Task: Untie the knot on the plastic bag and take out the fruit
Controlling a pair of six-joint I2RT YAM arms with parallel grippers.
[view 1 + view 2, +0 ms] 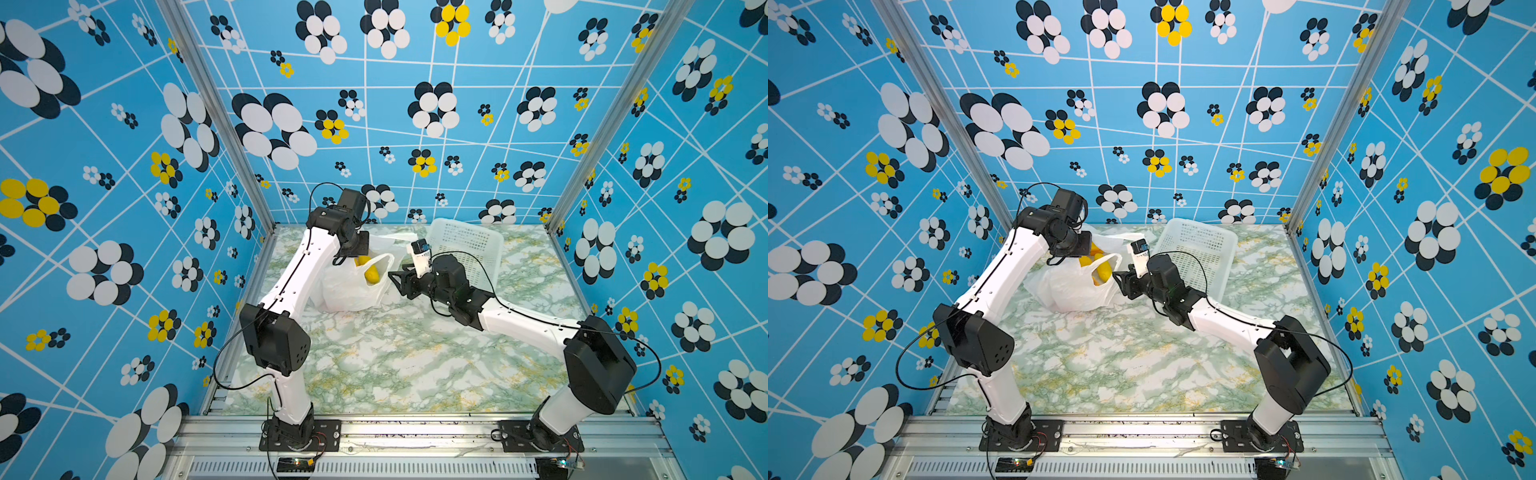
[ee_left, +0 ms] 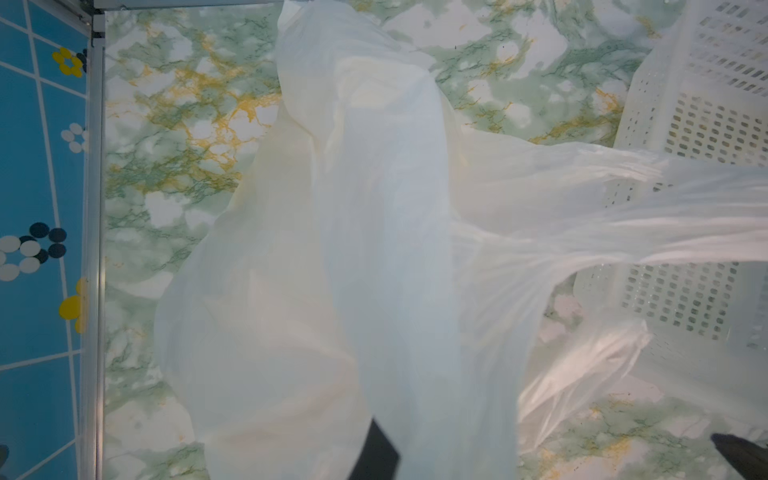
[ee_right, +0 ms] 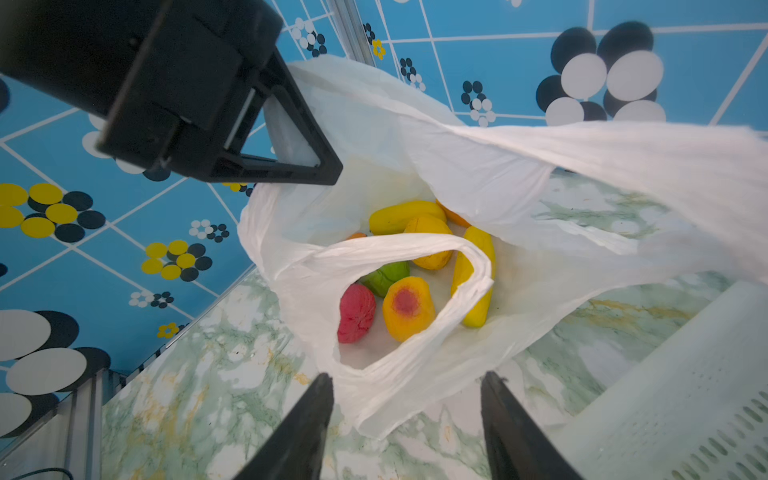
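Thin, white, crinkly plastic bag (image 3: 457, 158) beside basket (image 1: 465, 241), mouth open, fruit (image 3: 407, 307) inside; left gripper (image 3: 328, 166) pinches bag edge; right gripper (image 3: 409, 378) jaws apart.

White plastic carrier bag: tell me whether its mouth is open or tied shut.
Open. The thin white plastic bag gapes, its loop handles apart, toy fruits visible inside.

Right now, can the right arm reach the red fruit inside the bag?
Probably yes: the bag's mouth gapes toward the right arm's open fingers, red fruit uncovered inside; only a handle loop hangs in front.
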